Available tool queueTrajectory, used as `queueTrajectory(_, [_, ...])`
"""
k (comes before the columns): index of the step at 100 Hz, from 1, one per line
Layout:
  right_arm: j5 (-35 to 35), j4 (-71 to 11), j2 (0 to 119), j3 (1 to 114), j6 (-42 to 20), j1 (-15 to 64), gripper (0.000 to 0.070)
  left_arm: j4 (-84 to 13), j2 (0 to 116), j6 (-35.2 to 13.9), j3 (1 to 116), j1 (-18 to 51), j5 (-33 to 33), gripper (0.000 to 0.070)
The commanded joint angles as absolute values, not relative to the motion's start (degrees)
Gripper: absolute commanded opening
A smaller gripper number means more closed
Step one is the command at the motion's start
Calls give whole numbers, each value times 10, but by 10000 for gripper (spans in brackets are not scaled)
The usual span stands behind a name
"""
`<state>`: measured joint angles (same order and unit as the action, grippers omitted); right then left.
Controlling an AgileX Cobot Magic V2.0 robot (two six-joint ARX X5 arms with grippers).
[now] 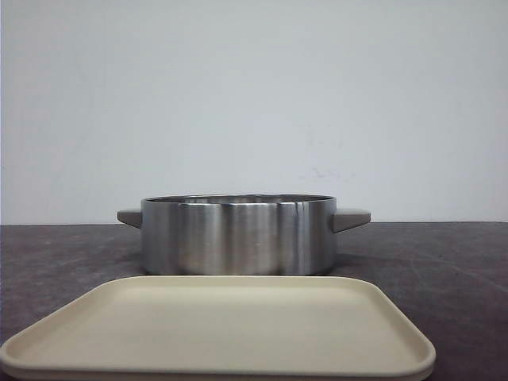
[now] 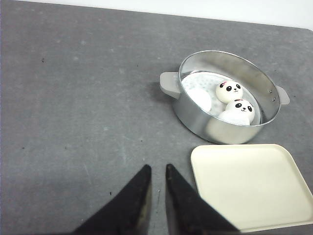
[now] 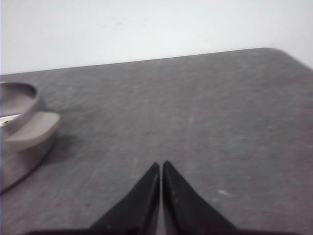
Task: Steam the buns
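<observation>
Pot: a round brushed-steel pot [image 1: 238, 235] with two grey stub handles stands on the dark grey tabletop [image 2: 83, 98]; I take it as my landmark.
Pot lining: a white perforated sheet [image 2: 195, 82] covers the pot's floor.
Buns: white dome-shaped buns with black panda faces lie inside the pot; one [image 2: 229, 91] faces up near the middle, a second [image 2: 239, 111] lies just beside it against the wall, touching or nearly so. A third white round shape [image 2: 199, 99] lies by the opposite wall, its face hidden. Whether a fourth is there I cannot tell, since the wall hides part of the floor.
Tray: a cream rectangular tray with rounded corners [image 1: 222, 337] lies flat just in front of the pot, nothing on it.
Left gripper: black pointed fingers [image 2: 157, 188] hover over bare table, well apart from the pot, a narrow gap between the tips, nothing held.
Right gripper: its black fingers [image 3: 161, 171] are pressed together tip to tip, empty, over bare table on the pot's other side, a grey handle [image 3: 30, 131] at the edge of that view.
</observation>
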<state>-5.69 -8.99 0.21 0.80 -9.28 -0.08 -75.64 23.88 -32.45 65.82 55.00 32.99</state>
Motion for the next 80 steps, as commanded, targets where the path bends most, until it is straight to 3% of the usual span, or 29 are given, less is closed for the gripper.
queueTrajectory(1, [-67,-98,2,7,-98,-1,6,-752,239,-326,667,556,330,17])
queueTrajectory(80, [-75,-91,2,7,-95,-1,6,-752,239,-326,667,556,330,17])
